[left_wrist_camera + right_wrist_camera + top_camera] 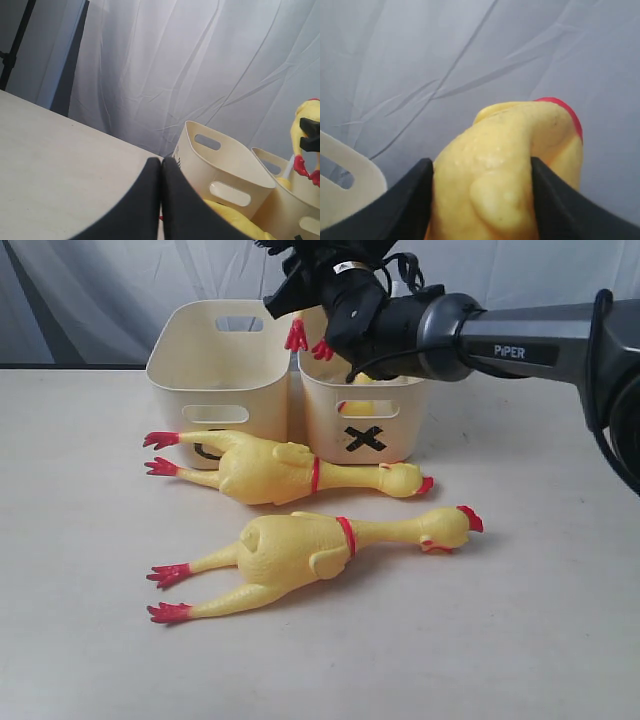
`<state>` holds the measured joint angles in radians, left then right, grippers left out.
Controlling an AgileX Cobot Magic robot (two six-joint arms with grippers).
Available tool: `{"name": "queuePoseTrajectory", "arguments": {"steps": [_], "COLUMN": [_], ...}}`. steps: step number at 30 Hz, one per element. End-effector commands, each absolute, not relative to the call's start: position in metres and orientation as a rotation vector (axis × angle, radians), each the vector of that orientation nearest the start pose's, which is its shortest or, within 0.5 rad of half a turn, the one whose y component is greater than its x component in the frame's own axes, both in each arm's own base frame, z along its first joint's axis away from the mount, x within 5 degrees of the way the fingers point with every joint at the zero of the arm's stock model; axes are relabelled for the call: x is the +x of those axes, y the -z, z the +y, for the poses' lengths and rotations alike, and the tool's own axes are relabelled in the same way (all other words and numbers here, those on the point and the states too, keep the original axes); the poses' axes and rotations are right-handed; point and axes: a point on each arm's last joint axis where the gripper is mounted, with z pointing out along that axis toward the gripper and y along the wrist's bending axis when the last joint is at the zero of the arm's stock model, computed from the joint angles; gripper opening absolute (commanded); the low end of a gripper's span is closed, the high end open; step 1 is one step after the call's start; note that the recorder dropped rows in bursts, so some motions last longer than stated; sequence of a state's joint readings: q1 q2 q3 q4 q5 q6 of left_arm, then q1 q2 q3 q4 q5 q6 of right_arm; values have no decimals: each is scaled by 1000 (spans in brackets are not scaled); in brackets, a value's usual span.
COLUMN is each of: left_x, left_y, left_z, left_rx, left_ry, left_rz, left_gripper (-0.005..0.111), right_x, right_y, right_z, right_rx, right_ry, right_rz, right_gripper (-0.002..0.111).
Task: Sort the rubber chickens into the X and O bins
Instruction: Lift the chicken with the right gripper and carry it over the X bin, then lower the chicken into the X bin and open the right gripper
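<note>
Two long yellow rubber chickens lie on the table in front of the bins: one (pixel 285 472) right against them, the other (pixel 320 550) nearer the front. My right gripper (pixel 481 161) is shut on a shorter chicken (pixel 505 150) and holds it in the air. In the exterior view this gripper (pixel 315 290) hangs over the gap between the bins, and the chicken's red feet (pixel 297 337) dangle below it. The X bin (pixel 365 438) stands on the right, with something yellow (pixel 355 406) showing through its handle slot. The O bin (pixel 215 380) stands on the left, its mark mostly hidden. My left gripper (pixel 161 167) is shut on nothing, high off to the left of the bins.
The right arm (pixel 520 345) stretches in from the right edge above the table. A pale curtain (pixel 120 280) hangs behind the bins. Bare table (pixel 500 640) shows to the front and right of the long chickens.
</note>
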<state>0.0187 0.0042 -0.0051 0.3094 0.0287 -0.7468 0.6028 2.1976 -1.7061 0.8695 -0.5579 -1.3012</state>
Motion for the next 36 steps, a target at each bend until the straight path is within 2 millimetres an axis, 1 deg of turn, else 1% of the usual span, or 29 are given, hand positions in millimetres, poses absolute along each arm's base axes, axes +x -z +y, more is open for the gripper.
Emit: {"name": "queuePoseTrajectory", "arguments": {"steps": [1,2,7,11,15,29,30,31,32,33,35,36], "left_x": [56,56,56,56,56,56,56,56,56,56,56,56], "left_y": [-212,-212,-212,-212,-212,-212,-212,-212,-212,-212,-212,-212], "left_z": [1,1,1,1,1,1,1,1,1,1,1,1], "left_rx": [-336,-336,-336,-336,-336,-336,-336,-336,-336,-336,-336,-336], "left_ry": [341,341,341,341,341,341,341,341,341,341,341,341], "left_rz": [1470,1470,1470,1470,1470,1470,1470,1470,1470,1470,1470,1470], "left_gripper": [0,0,0,0,0,0,0,0,0,0,0,0], "right_x": [461,463,465,468,469,469,469,469,469,469,469,469], "right_y": [-254,-253,-246,-229,-220,-216,-216,-215,-215,-215,-215,-215], "right_z": [238,234,235,238,239,240,240,240,240,239,239,239], "right_rx": [-425,-418,-451,-496,-531,-541,-537,-532,-532,-529,-527,-527], "right_ry": [298,299,328,340,363,349,347,344,344,343,342,342], "right_rz": [1529,1535,1538,1565,1569,1604,1607,1611,1611,1614,1616,1616], "right_gripper": [-1,-1,-1,-1,-1,0,2,13,18,31,41,41]}}
